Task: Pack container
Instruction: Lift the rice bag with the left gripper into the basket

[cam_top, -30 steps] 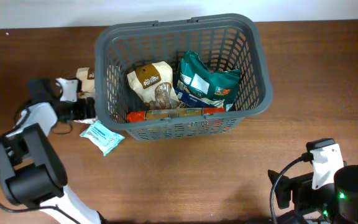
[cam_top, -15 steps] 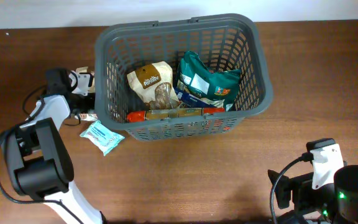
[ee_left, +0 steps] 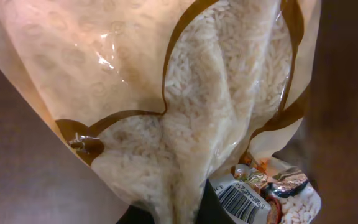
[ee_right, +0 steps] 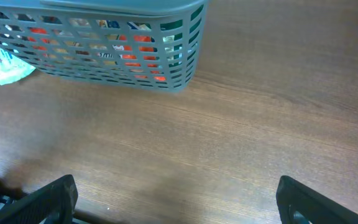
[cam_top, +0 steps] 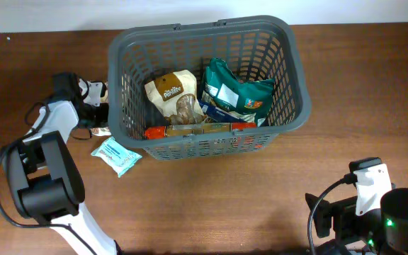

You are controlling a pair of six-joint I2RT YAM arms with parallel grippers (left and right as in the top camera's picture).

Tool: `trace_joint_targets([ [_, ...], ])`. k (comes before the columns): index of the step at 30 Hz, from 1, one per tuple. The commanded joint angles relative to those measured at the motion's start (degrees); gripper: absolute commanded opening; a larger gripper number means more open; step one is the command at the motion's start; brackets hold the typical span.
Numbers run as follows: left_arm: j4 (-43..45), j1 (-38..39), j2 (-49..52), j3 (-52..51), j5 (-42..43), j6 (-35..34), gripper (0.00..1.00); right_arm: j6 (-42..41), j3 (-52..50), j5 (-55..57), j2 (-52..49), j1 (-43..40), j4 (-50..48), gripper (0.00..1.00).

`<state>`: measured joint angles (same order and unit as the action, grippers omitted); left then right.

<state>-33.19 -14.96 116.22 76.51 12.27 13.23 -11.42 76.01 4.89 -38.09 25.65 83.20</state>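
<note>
Two arms: left stretched to the mid-table container (cam_top: 289, 85), right parked raised.
Left gripper (cam_top: 93, 103) sits beside its left wall, holding a rice packet; only the wrist view shows it close up. Right gripper (ee_right: 176, 208) spread wide.

Basket (cam_top: 299, 78): matt dark grey moulded plastic, smooth rim. Table (ee_right: 260, 124): brown wood grain, smooth, faint sheen. Rice bag (ee_left: 166, 93): clear glossy plastic film, wrinkled, grainy rice showing through. Green packet (cam_top: 236, 92): shiny crinkled film.

Green packet (cam_top: 236, 92) inside grey basket (cam_top: 293, 78)
</note>
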Motion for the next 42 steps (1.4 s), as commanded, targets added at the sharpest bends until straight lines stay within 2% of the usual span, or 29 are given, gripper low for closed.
trace_joint_targets([
  [1, -1.90, -1.40, -5.35, 5.44, -7.23, -2.29, 0.02, -0.04, -0.24, -0.15, 0.11, 0.20, 0.00, 0.99],
  [4, -2.45, -1.84, -11.47, 10.40, -12.92, -2.05, 0.02, -0.04, -0.24, -0.13, 0.13, 0.20, 0.00, 0.99],
  [8, -2.47, -1.64, -17.35, 15.19, -13.44, 0.59, 0.02, -0.04, -0.24, -0.13, 0.11, 0.20, 0.00, 0.99],
  [12, -3.21, 0.02, -22.34, 18.38, -5.75, 5.46, 0.02, -0.04, -0.24, -0.15, 0.11, 0.20, 0.00, 0.99],
  [16, -3.78, 5.14, -26.69, 19.96, -2.95, 15.50, 0.02, -0.04, -0.24, -0.13, 0.13, 0.20, 0.00, 0.99],
  [19, -4.63, 9.92, -28.92, 19.96, -0.09, 28.57, 0.02, -0.04, -0.24, -0.13, 0.13, 0.20, 0.00, 0.99],
  [23, -8.63, 16.06, -29.44, 19.96, 5.16, 41.20, 0.01, -0.04, -0.24, -0.13, 0.11, 0.20, 0.00, 0.99],
  [25, -11.82, 17.81, -29.11, 19.96, 6.10, 44.04, 0.02, -0.04, -0.24, -0.13, 0.11, 0.20, 0.00, 0.99],
  [30, -21.62, 20.11, -28.81, 19.96, 11.61, 49.77, 0.02, -0.04, -0.24, -0.13, 0.13, 0.20, 0.00, 0.99],
  [42, -31.67, 20.59, -28.74, 19.96, 14.99, 51.41, 0.02, -0.04, -0.24, -0.13, 0.13, 0.20, 0.00, 0.99],
])
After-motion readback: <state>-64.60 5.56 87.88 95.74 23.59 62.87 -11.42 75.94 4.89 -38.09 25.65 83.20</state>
